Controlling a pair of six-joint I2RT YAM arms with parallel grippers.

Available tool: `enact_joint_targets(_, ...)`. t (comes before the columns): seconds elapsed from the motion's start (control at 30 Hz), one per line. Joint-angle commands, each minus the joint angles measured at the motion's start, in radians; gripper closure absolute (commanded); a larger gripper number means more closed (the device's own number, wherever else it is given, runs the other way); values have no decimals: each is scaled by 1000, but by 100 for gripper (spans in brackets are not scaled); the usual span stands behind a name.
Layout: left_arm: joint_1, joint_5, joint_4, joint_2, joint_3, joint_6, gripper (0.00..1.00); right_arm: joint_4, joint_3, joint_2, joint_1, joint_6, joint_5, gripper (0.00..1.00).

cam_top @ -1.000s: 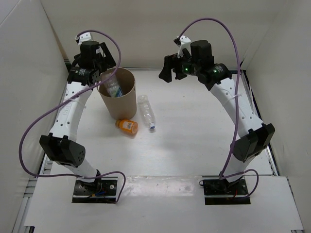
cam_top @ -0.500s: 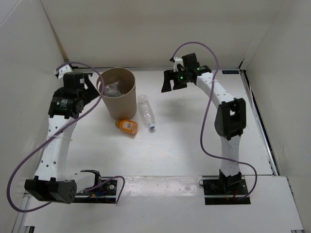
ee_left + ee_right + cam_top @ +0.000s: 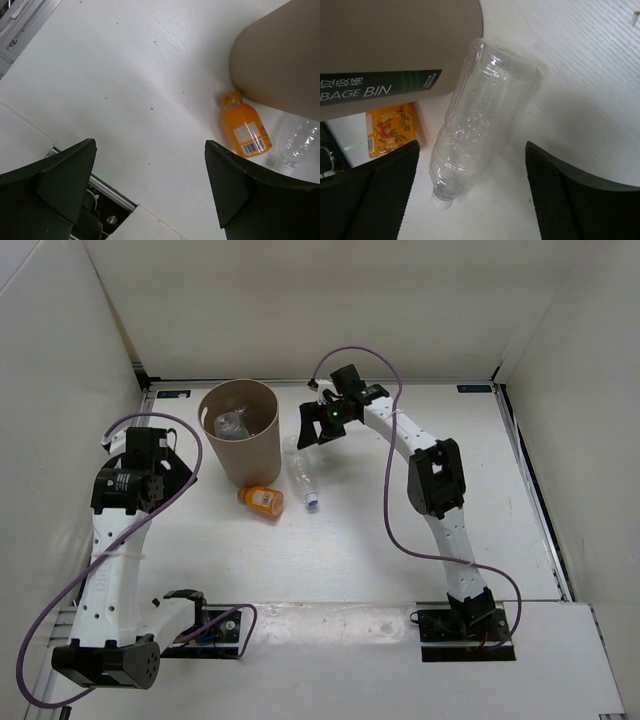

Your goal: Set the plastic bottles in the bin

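Observation:
The brown bin [image 3: 262,445] stands upright at the back left, with at least one clear bottle [image 3: 232,423] lying inside it. A plain clear bottle [image 3: 302,472] [image 3: 480,115] lies on the table just right of the bin, cap toward the near side. A short orange bottle [image 3: 262,500] [image 3: 245,131] lies in front of the bin, touching its base. My right gripper [image 3: 312,428] [image 3: 470,152] hangs open just above the clear bottle, a finger on either side of it and apart from it. My left gripper [image 3: 160,462] [image 3: 150,146] is open and empty, left of the bin.
White walls enclose the table on three sides. The bin's wall [image 3: 395,45] stands close to the left of my right fingers. The left arm's base plate [image 3: 198,625] and cables sit at the near edge.
The left arm has drawn back from over the bin to the left and lowered. The right arm has swung left and down onto the clear bottle.

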Motion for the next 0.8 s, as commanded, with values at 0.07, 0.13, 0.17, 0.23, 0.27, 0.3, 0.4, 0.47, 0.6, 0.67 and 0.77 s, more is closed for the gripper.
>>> enact_joint_targets(0.07,25,13,-72,-21,-10,-23,0,-155,196,131,-3,-18,-95,18)
enact_joint_targets(0.13,27,22,-88,-22,-10,-21,0,-209,253,175,-1,-28,-104,18)
enact_joint_targets(0.17,57,23,-92,-19,-10,-23,0,-214,253,178,-1,-28,-104,18)
enact_joint_targets(0.23,61,30,-105,-19,-11,-23,0,-218,245,188,-4,-31,-109,18)
enact_joint_targets(0.27,67,34,-103,-21,-14,-26,0,-225,244,189,-6,-34,-115,18)
enact_joint_targets(0.3,67,34,-105,-21,-14,-27,0,-231,248,198,-7,-40,-121,18)
enact_joint_targets(0.4,73,37,-111,-19,-14,-30,0,-309,312,250,-3,-86,-155,18)
enact_joint_targets(0.47,73,39,-114,-13,-6,-29,0,-402,355,272,-7,-119,-216,21)
enact_joint_targets(0.6,73,43,-135,-12,4,-18,0,-426,347,269,-7,-149,-258,21)
enact_joint_targets(0.67,71,40,-145,-16,1,-13,0,-430,351,274,-6,-150,-262,22)
enact_joint_targets(0.77,73,43,-140,-25,-8,-15,0,-465,363,284,11,-175,-294,28)
